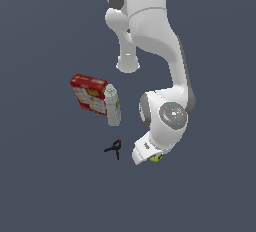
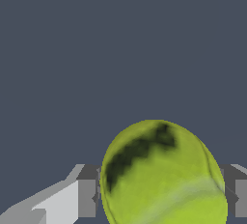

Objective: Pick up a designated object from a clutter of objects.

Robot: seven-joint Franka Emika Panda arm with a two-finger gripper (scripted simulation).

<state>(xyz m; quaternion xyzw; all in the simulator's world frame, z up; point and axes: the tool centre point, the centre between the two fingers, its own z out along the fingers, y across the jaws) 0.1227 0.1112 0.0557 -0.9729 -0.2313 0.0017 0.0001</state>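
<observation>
Flat grey floor (image 1: 50, 191), fuzzy round ball (image 2: 164, 179).

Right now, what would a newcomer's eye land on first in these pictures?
The big white arm fills the upper half of the exterior view. In the wrist view a yellow-green ball sits between the two fingers of the gripper. A red box and white bottle lie together on the exterior view's left.

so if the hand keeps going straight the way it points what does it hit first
The tennis ball: in the wrist view it already sits between the fingers of the hand. Past it only the dark floor shows. Whether the fingers touch the ball is unclear.
</observation>
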